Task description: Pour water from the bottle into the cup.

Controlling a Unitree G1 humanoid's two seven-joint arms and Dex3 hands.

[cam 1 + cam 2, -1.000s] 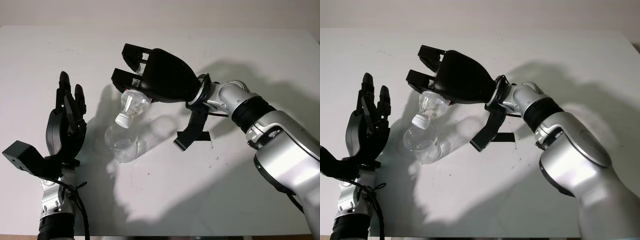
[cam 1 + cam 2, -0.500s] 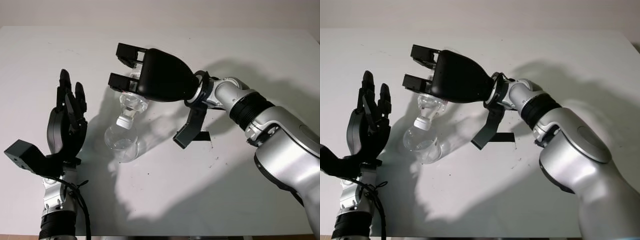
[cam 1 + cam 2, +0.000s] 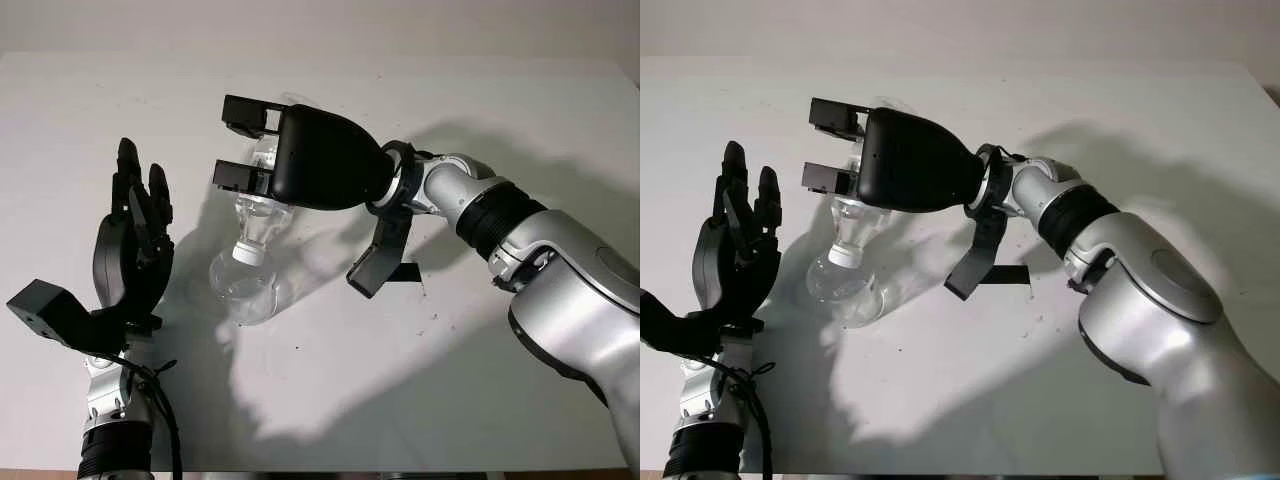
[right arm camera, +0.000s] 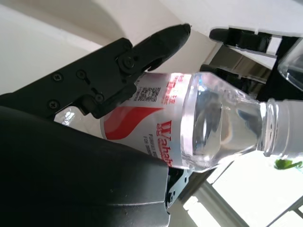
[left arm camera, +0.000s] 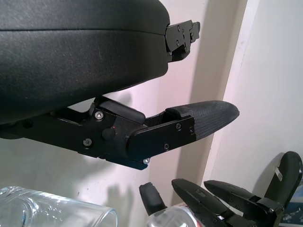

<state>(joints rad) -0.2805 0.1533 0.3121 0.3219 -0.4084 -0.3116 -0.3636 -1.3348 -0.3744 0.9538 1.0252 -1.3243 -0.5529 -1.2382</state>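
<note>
A clear plastic water bottle [image 3: 262, 212] with a red-and-white label [image 4: 156, 127] hangs tilted steeply, its white neck [image 3: 244, 253] pointing down. My right hand [image 3: 245, 140] is shut on its body above the table's middle-left. Just under the neck stands a clear cup [image 3: 243, 292] on the white table [image 3: 420, 400], and the neck is at the cup's rim [image 3: 840, 285]. My left hand [image 3: 140, 200] is open and raised upright to the left of the cup, apart from it. The left wrist view shows the cup's rim [image 5: 57, 213] below the left hand's finger [image 5: 199, 118].
A short black tape mark [image 3: 405, 272] lies on the table right of the cup, partly behind the right wrist's black bracket [image 3: 378, 262]. The table's near edge [image 3: 350, 470] runs along the bottom. A wall [image 3: 320, 25] rises behind the far edge.
The right hand has turned and shifted a little left, tipping the bottle steeper, from slanted to nearly upside down, over the cup. The left hand has stayed in place.
</note>
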